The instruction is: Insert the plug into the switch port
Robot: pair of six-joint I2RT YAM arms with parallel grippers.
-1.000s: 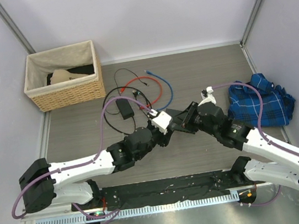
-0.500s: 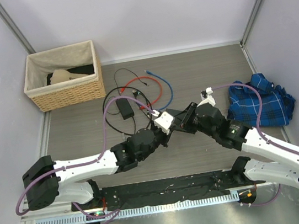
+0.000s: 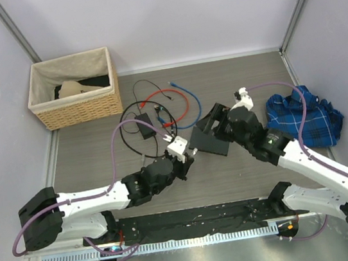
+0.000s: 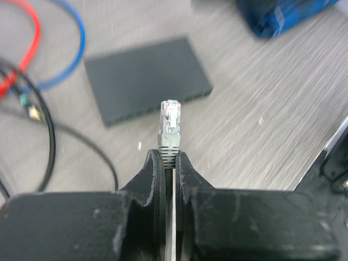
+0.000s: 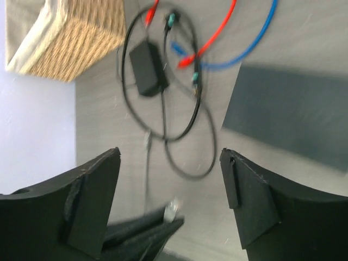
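On the tabletop, one switch, one basket, one plug held above

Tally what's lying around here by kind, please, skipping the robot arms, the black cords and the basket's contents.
Wicker basket: 1
Plaid cloth: 1
Switch: 1
Power brick: 1
Red cable: 1
Blue cable: 1
Plug: 1
Total: 7

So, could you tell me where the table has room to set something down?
The table is bare along the back wall, between the cables and the cloth, and in front of the basket, left of the cables. The middle, around the switch and power brick, is crowded.
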